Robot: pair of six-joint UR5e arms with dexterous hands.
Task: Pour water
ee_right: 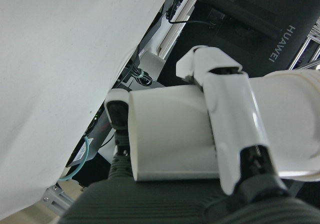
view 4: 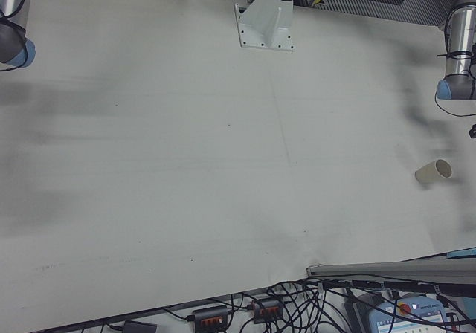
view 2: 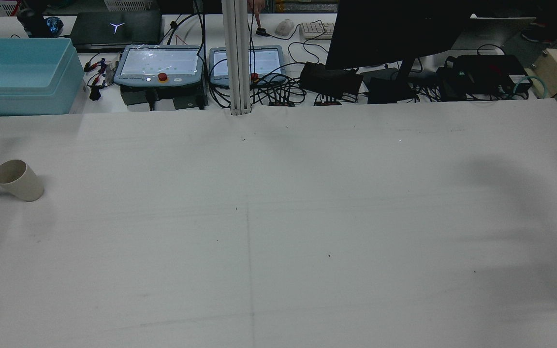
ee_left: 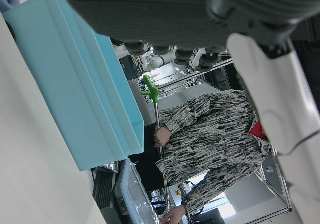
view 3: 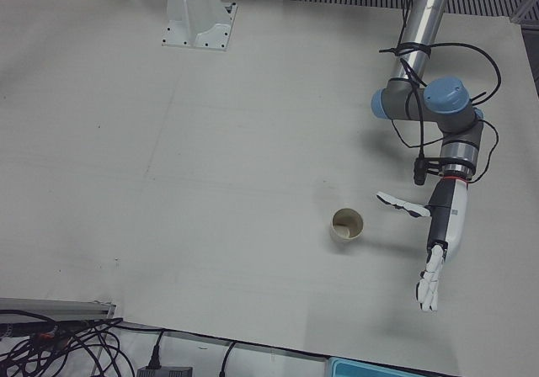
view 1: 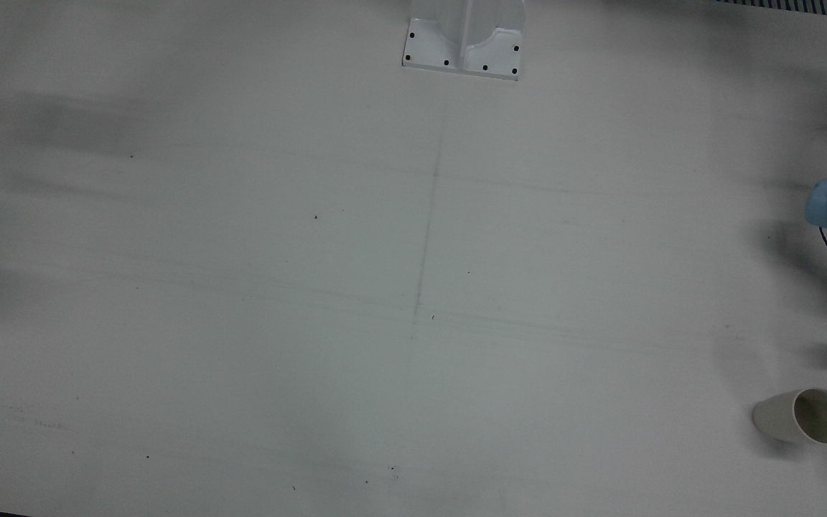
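Your paper cup (view 3: 346, 225) stands on the white tabletop (view 3: 210, 158), near the edge on the robot's left side, and it looks empty: the inside shows only its bare pale wall and bottom. In the front view the same cup (view 1: 802, 416) sits at the lower right, its mouth toward the camera.

Your left hand (view 3: 438, 241) hangs just beside the cup, not touching it. Its fingers (view 3: 429, 289) are spread and straight, pointing down toward the tabletop's near edge, with one finger stretched out sideways toward the cup. It holds nothing.

Your right hand (ee_right: 210, 134) shows only in its own camera, where its white fingers (ee_right: 232, 119) are wrapped around another white paper cup.

Beyond the tabletop's edge sits a light blue bin (view 2: 17, 77); as far as you can see inside, it is bare.
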